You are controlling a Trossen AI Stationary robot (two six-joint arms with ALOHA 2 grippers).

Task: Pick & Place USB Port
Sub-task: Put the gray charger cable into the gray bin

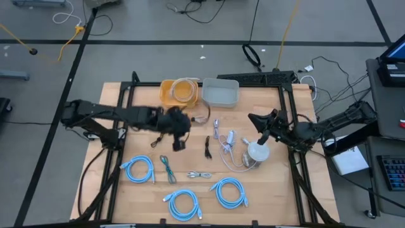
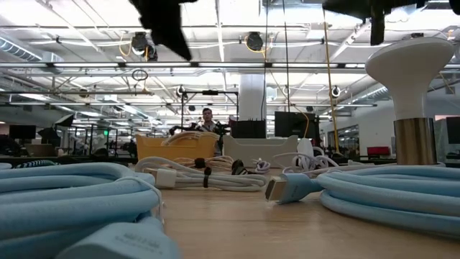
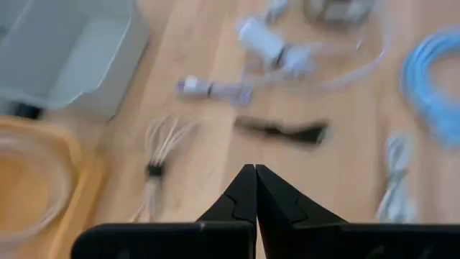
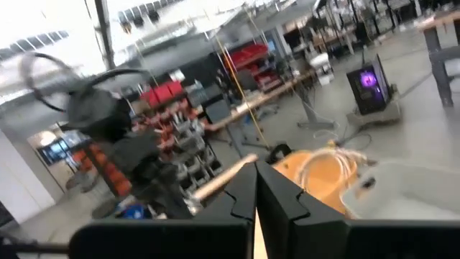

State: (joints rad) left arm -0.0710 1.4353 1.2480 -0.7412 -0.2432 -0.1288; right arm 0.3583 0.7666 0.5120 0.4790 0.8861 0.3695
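Small cable pieces lie on the wooden table: a short black USB piece [image 1: 207, 147] [image 3: 282, 132], white adapters with thin leads [image 1: 228, 140] [image 3: 267, 44], and a white round-topped thing [image 1: 257, 152] [image 2: 410, 68] standing upright. My left gripper [image 1: 179, 136] [image 3: 255, 170] hovers shut above the table, left of the black piece and touching nothing. My right gripper [image 1: 255, 120] [image 4: 255, 170] is also shut. It is raised just beyond the white round-topped thing and points toward the bins and the left arm.
A yellow bin [image 1: 180, 92] [image 3: 29, 180] with a coiled cable and a grey bin [image 1: 221, 93] [image 3: 68, 54] sit at the far edge. Three blue cable coils [image 1: 139, 170] [image 1: 183, 202] [image 1: 229, 192] lie near the front. A beige cable [image 1: 201, 117] lies by the bins.
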